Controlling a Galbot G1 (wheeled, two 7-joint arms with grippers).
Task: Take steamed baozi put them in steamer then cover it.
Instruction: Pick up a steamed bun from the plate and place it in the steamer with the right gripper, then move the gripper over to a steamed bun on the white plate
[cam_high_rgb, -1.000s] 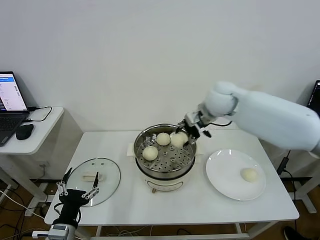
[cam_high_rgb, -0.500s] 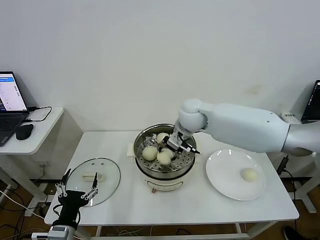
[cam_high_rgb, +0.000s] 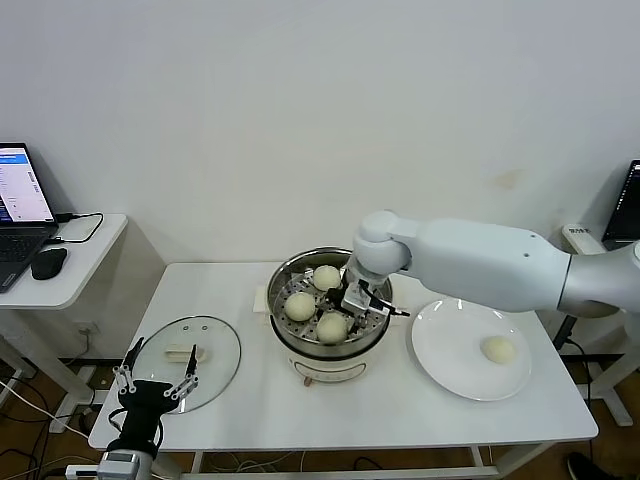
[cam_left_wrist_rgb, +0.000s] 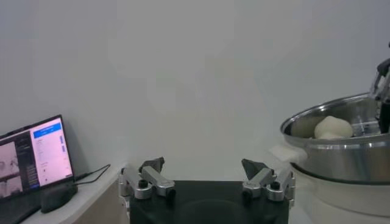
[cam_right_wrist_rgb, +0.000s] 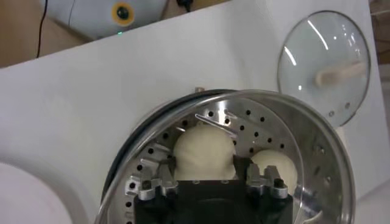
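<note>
The steamer (cam_high_rgb: 330, 352) stands mid-table with three steamed baozi in its steel basket: one at the back (cam_high_rgb: 326, 277), one at the left (cam_high_rgb: 300, 306), one at the front (cam_high_rgb: 332, 326). My right gripper (cam_high_rgb: 350, 308) reaches down into the basket. In the right wrist view the right gripper (cam_right_wrist_rgb: 205, 167) is open, its fingers close on either side of a baozi (cam_right_wrist_rgb: 204, 149) that rests on the perforated floor. A fourth baozi (cam_high_rgb: 497, 349) lies on the white plate (cam_high_rgb: 450, 330). My left gripper (cam_high_rgb: 162, 356) is parked open at the table's front left corner, holding nothing.
The glass lid (cam_high_rgb: 215, 345) lies flat on the table left of the steamer, just beyond the left gripper. A side desk with a laptop (cam_high_rgb: 20, 215) and mouse (cam_high_rgb: 48, 262) stands farther left. A wall rises behind the table.
My right gripper carried a baozi from the basket's far right rim down to its front floor, then spread its fingers off it. The left arm has not moved.
</note>
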